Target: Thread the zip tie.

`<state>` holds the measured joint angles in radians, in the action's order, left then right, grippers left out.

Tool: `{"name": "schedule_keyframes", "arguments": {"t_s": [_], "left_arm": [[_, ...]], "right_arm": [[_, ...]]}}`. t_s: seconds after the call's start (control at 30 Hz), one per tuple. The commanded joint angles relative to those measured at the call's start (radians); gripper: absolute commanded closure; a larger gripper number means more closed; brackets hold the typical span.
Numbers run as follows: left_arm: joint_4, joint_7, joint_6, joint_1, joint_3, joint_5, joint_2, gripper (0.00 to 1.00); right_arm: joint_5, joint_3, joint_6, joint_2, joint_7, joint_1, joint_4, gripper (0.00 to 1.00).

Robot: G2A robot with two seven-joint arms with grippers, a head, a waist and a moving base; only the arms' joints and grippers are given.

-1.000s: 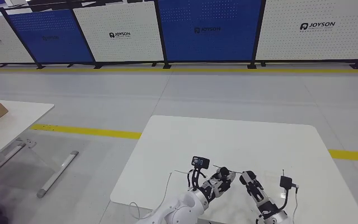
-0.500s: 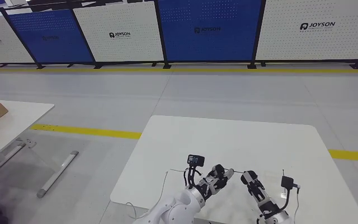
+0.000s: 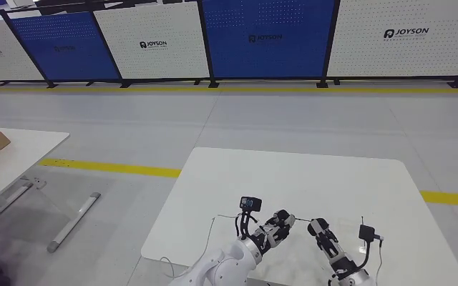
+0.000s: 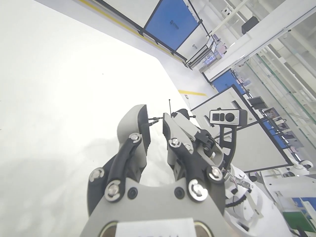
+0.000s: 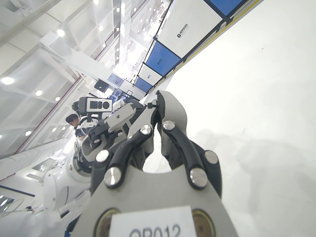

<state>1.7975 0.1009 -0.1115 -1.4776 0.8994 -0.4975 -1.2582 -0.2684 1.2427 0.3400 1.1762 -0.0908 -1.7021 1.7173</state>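
- The right gripper (image 5: 154,107) is held well above the near edge of the white table (image 3: 300,171). It is clenched on the black zip tie (image 5: 150,106), pinching the small square head at its fingertips.
- The left gripper (image 4: 154,122) is just beside it, tip facing tip. It is released, and its two pads stand apart with a plain gap between them.
- The tie's thin strap leaves the right gripper sideways toward the left one. Its long axis runs roughly along the table's near edge, so it crosses the gap between the left pads instead of lying along them.
- The left arm is the free one and the nearer to the loose strap. The next move probably calls for it to close on the strap and steer the tip into the head.
- Whether the tip has already entered the head is too small to tell.
- Beyond both grippers the tabletop stretches away.
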Motion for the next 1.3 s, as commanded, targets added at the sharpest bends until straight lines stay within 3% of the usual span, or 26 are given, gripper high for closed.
{"name": "schedule_keyframes", "arguments": {"t_s": [0.0,0.43,0.5,0.57,0.67,0.97,1.1,1.27], "left_arm": [[-0.001,-0.001,0.001,0.000,0.000,0.001,0.000,1.00],[-0.006,-0.007,0.010,0.001,-0.004,-0.004,-0.001,1.00],[-0.006,-0.012,0.012,-0.001,-0.003,0.005,-0.002,1.00],[-0.007,-0.014,0.012,-0.002,-0.002,0.010,-0.002,1.00],[-0.012,-0.025,0.011,-0.006,0.001,0.033,-0.004,1.00],[-0.004,-0.045,0.040,-0.016,0.060,0.270,-0.011,1.00],[0.021,-0.015,0.062,-0.023,0.080,0.295,-0.007,1.00],[0.021,-0.015,0.062,-0.023,0.080,0.295,-0.007,1.00]], "right_arm": [[0.000,0.000,0.000,0.000,0.000,0.000,0.000,1.00],[-0.008,-0.005,0.000,0.000,-0.004,0.002,-0.004,1.00],[-0.006,-0.005,0.000,0.000,-0.007,0.002,-0.003,0.55],[-0.001,-0.005,0.000,0.000,-0.008,0.001,-0.002,0.00],[0.002,-0.005,0.000,-0.001,-0.009,-0.001,0.003,0.00],[-0.001,0.004,0.000,-0.005,0.024,-0.025,0.028,0.00],[0.027,0.003,0.000,-0.007,0.000,-0.031,0.029,0.00],[0.027,0.003,0.000,-0.007,0.000,-0.031,0.029,0.00]]}}
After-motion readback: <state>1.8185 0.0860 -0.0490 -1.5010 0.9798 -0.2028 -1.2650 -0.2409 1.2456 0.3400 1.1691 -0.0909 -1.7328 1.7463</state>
